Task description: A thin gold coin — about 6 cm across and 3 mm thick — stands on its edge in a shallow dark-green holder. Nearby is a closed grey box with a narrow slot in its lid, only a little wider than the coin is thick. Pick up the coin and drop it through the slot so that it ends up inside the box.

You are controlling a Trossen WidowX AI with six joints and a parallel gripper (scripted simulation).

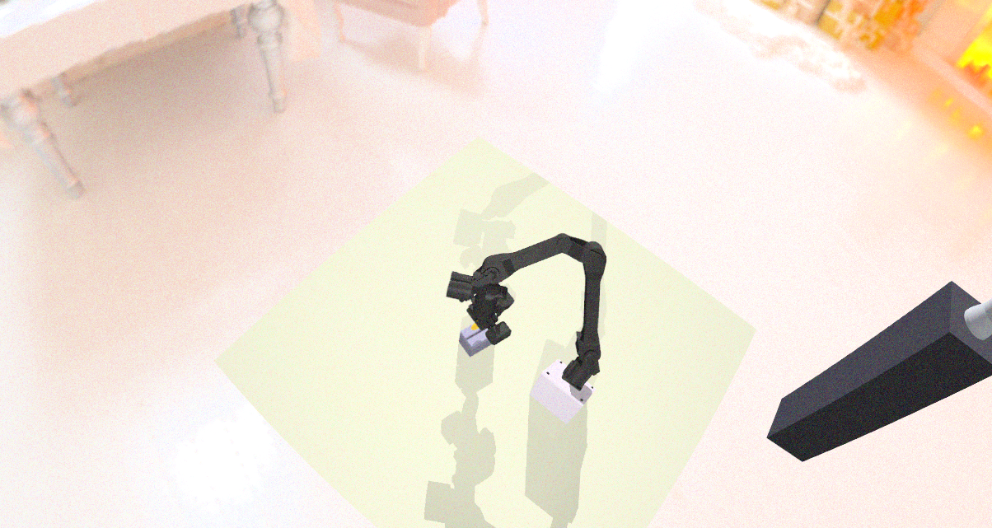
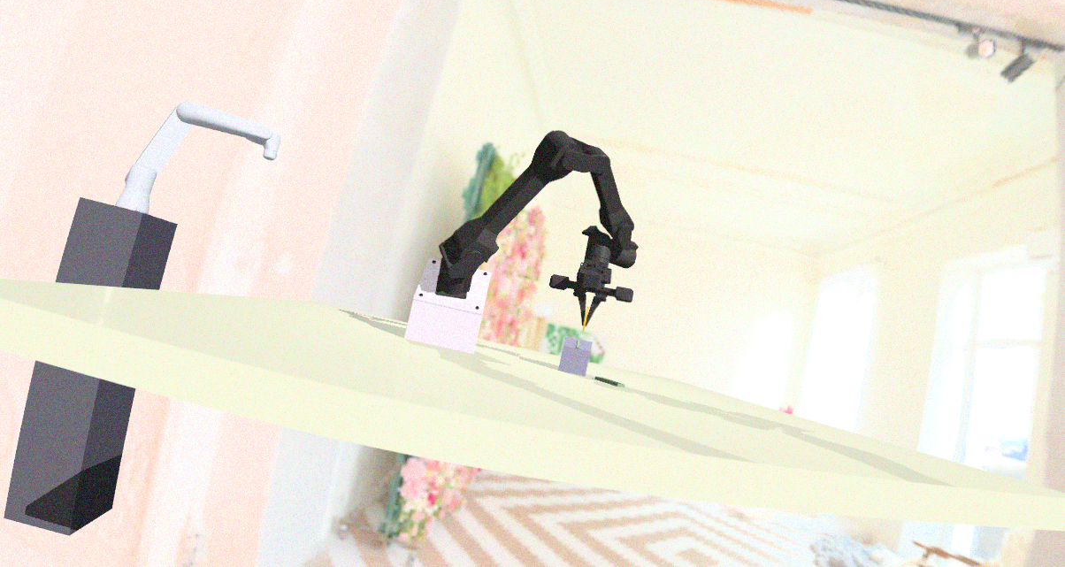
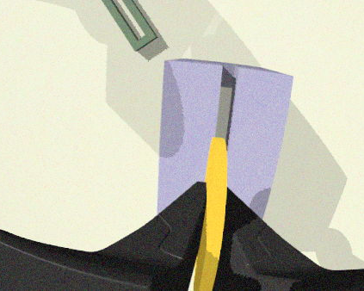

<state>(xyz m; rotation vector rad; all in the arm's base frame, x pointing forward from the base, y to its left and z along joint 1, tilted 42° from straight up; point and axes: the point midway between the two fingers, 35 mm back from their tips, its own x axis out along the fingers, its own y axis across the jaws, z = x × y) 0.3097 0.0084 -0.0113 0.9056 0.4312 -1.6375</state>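
Edgewise, gold coin pinched by gripper, long axis in line with box slot.

We see a yellow-gold coin between black fingers, a pale lilac-grey box, a dark-green holder, and a pale yellow-green table top.

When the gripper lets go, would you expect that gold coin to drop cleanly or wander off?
Pinched edge-on in the gripper, the coin looks stiff. It lines up with the box's slot, so probably clean. Missing, it would likely roll.
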